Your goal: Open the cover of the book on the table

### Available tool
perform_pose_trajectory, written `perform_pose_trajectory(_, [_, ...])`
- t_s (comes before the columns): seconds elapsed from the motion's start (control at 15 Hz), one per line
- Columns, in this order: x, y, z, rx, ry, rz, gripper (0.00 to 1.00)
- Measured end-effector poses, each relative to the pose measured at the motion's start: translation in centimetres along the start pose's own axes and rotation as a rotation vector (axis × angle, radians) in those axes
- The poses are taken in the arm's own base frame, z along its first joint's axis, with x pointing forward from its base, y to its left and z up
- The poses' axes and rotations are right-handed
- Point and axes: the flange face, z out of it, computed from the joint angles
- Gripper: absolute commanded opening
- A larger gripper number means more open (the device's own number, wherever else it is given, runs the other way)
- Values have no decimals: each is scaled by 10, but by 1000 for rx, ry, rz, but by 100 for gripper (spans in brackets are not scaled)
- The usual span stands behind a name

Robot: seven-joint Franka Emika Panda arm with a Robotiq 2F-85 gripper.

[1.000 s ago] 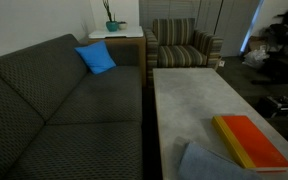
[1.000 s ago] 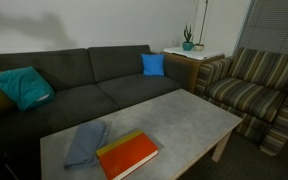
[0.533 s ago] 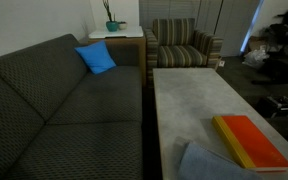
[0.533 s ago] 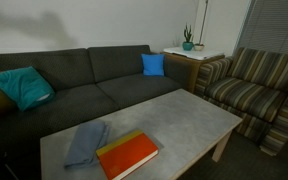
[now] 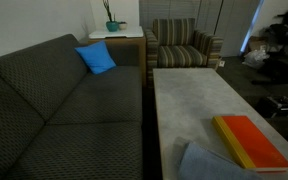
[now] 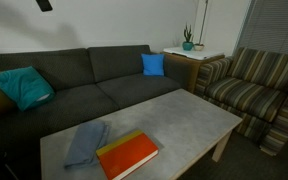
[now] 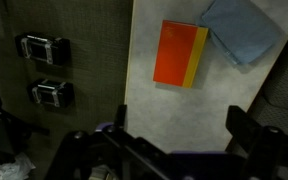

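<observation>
In an exterior view, the table point(image 5: 189, 95) runs lengthwise away from the camera, its pale grey mottled top close beside a dark sofa point(image 5: 54, 110). The book point(image 5: 246, 143) lies flat and closed near the table's near end. Its orange-red cover point(image 5: 256, 140) faces up, and a yellow edge shows along the side toward the sofa. A grey-blue cloth point(image 5: 209, 163) lies just beside the book's near corner. A blue cushion point(image 5: 96, 57) leans at the sofa's far end. Beyond it stand a white side table point(image 5: 119, 33) with a potted plant point(image 5: 111, 18) and a striped armchair point(image 5: 184, 45).

In an exterior view from across the table point(image 6: 189, 115), the book point(image 6: 128, 156) sits near the near edge, with the cloth point(image 6: 86, 143) folded flat right against its left side. A teal cushion point(image 6: 19, 86) rests at one end of the sofa point(image 6: 94, 85) and the blue cushion point(image 6: 153, 64) at the other. The armchair point(image 6: 252, 85) stands to the right.

In the wrist view, the gripper point(image 7: 182, 125) hangs well above the table point(image 7: 174, 105) and apart from everything on it. Its 2 fingers point(image 7: 119, 120) are spread wide and hold nothing. The book point(image 7: 180, 54) lies ahead of them, cover point(image 7: 171, 52) up and shut. Its yellow edge is turned toward the cloth point(image 7: 242, 28), which is just beside the book's upper corner. 2 small dark boxy devices point(image 7: 44, 70) sit on the dark floor off the table's edge.
</observation>
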Motion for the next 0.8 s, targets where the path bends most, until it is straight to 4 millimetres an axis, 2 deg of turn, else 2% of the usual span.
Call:
perform_pose_trajectory(0.07, [3,2,10,5,-21,4,100])
perform_pose_trajectory(0.13, [4,1,12,7,-25,4,100])
perform_pose_trajectory(0.4, [5,-1,-2,5,10,1,100])
perform_pose_trajectory(0.8, [9,-1,-7,2,52,-10,100])
